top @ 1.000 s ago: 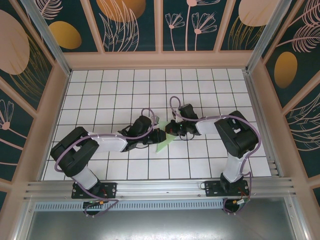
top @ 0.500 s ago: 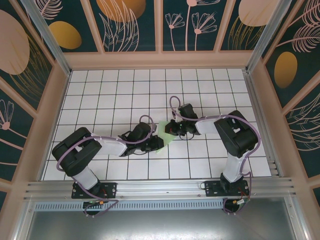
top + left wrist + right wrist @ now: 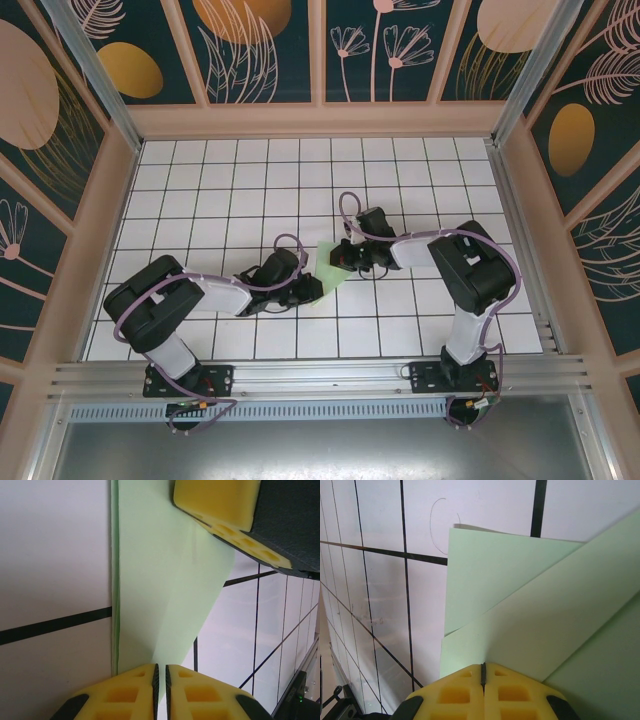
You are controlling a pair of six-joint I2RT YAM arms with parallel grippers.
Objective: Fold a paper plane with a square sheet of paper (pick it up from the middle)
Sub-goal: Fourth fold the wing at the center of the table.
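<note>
the paper sat at the middle of the table, between the two claws, a pale green sheet already folded into overlapping layers rather than a flat square. it was gripped at one place, by the right claw, by my judgement so that one claw could anchor it while the other worked a crease. the right claw had its yellow pads pressed together on a near edge, the layers fanning away from the seam. the left claw had its pads slightly apart and still closing at the sheet's narrow end, a long folded edge running straight away from them. a pad of the right claw showed at the far end of that same strip, so the two claws sat near each other, facing across the paper. from above the claws hid most of the sheet, so i could not tell whether it touched the tiles or hung just clear. counted: one paper, with three overlapping faces showing at the right wrist; two claws, only the right one clamped on it; two arms, the left arm and the right arm.
</note>
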